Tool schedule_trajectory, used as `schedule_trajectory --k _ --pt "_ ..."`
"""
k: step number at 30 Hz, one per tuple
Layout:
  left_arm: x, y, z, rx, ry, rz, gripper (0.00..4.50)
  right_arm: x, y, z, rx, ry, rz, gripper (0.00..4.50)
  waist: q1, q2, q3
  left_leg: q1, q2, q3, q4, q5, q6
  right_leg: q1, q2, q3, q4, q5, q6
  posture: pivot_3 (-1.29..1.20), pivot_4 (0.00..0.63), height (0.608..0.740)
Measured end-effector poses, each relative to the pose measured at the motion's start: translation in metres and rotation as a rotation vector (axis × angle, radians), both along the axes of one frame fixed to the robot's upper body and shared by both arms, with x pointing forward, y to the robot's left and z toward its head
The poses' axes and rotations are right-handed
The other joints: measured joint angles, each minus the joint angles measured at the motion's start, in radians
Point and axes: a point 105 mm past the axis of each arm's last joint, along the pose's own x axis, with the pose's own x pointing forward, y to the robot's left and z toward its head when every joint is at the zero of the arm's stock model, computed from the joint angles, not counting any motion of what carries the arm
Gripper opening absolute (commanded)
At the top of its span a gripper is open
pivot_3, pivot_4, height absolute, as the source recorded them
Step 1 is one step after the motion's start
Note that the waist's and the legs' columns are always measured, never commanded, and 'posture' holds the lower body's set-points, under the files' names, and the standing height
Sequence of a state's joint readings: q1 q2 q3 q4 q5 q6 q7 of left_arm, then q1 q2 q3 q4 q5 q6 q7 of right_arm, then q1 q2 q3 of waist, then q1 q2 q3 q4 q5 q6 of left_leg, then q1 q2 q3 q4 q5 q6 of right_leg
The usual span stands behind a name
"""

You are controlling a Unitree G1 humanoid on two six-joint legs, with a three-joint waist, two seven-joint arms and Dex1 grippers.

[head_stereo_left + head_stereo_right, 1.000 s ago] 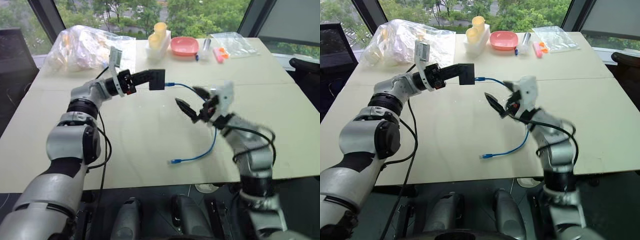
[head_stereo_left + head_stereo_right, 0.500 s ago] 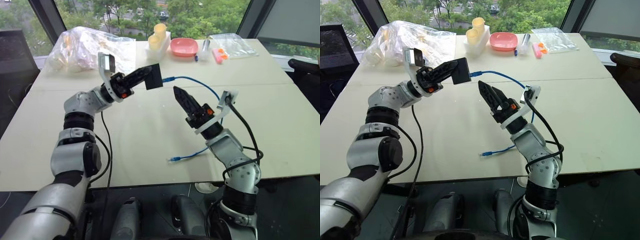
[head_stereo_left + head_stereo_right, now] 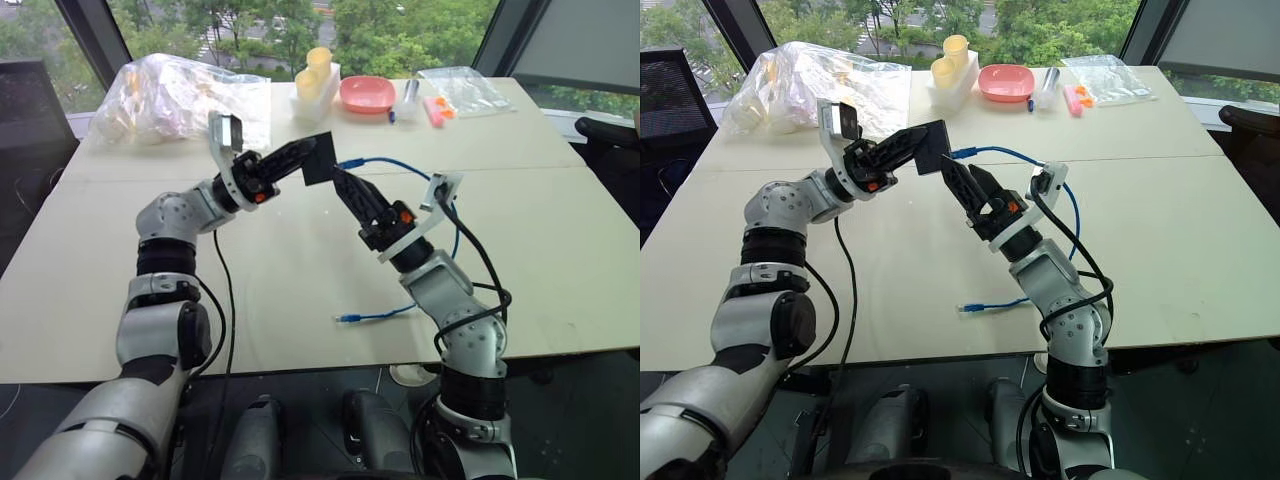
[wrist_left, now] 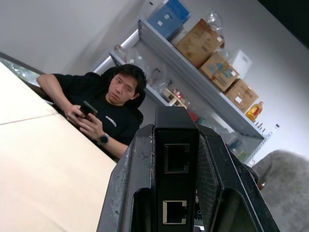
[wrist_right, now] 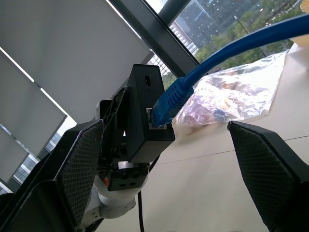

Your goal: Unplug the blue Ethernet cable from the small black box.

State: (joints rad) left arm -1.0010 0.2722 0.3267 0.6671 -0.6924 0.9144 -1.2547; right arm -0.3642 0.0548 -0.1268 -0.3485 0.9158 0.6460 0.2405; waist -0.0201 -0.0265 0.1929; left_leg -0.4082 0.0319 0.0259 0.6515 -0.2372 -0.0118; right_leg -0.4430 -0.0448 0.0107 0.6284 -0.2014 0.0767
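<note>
The left gripper [image 3: 300, 158] pinched the small black box [image 3: 318, 160] tight, and the wide-open, empty right gripper [image 3: 352, 195] at five o'clock probably should grab the bendy blue Ethernet cable [image 5: 227, 53] by its stiff plug [image 5: 166, 104].

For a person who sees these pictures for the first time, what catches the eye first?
Above the middle of the table, the left gripper holds up the small black box, with the blue Ethernet cable plugged into it. The right gripper is open just beside the box, and the cable arcs down behind it to the table.
</note>
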Motion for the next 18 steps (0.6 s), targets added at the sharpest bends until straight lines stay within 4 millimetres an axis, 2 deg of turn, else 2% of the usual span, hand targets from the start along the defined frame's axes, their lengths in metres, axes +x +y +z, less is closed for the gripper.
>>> schedule_trajectory --k 5,8,10,15,18 --pt "-0.0008 0.0003 -0.0003 -0.01 0.011 -0.002 0.5 0.0007 -0.0016 0.0031 0.01 -0.012 -0.01 4.29 0.001 0.0 0.0 0.0 0.0 0.0 0.0 0.0 0.0 0.0 0.0 0.0 0.0 0.0 0.0 0.0 0.15 0.74" --pt "-0.002 0.0007 0.0011 -0.018 0.006 -0.004 0.5 0.0008 -0.0019 0.0041 0.018 -0.015 -0.01 3.51 0.001 0.0 0.0 0.0 0.0 0.0 0.0 0.0 0.0 0.0 0.0 0.0 0.0 0.0 0.0 0.0 0.15 0.74" --pt "-0.0024 0.001 0.0 -0.019 0.008 -0.004 0.5 0.0014 -0.0018 0.0042 0.02 -0.015 -0.008 2.61 0.0 0.0 0.0 0.0 0.0 0.0 0.0 0.0 0.0 0.0 0.0 0.0 0.0 0.0 0.0 0.0 0.15 0.74" --pt "-0.0027 0.0017 -0.0031 -0.011 0.016 0.007 0.5 0.0013 -0.0009 0.0053 0.028 -0.023 -0.001 0.05 0.0 0.0 0.0 0.0 0.0 0.0 0.0 0.0 0.0 0.0 0.0 0.0 0.0 0.0 0.0 0.0 0.15 0.74" --pt "-0.0039 0.003 -0.0043 -0.026 0.02 0.004 0.5 0.0004 0.0008 0.0055 0.03 -0.029 0.012 0.05 0.001 0.0 0.0 0.0 0.0 0.0 0.0 0.0 0.0 0.0 0.0 0.0 0.0 0.0 0.0 0.0 0.15 0.74"
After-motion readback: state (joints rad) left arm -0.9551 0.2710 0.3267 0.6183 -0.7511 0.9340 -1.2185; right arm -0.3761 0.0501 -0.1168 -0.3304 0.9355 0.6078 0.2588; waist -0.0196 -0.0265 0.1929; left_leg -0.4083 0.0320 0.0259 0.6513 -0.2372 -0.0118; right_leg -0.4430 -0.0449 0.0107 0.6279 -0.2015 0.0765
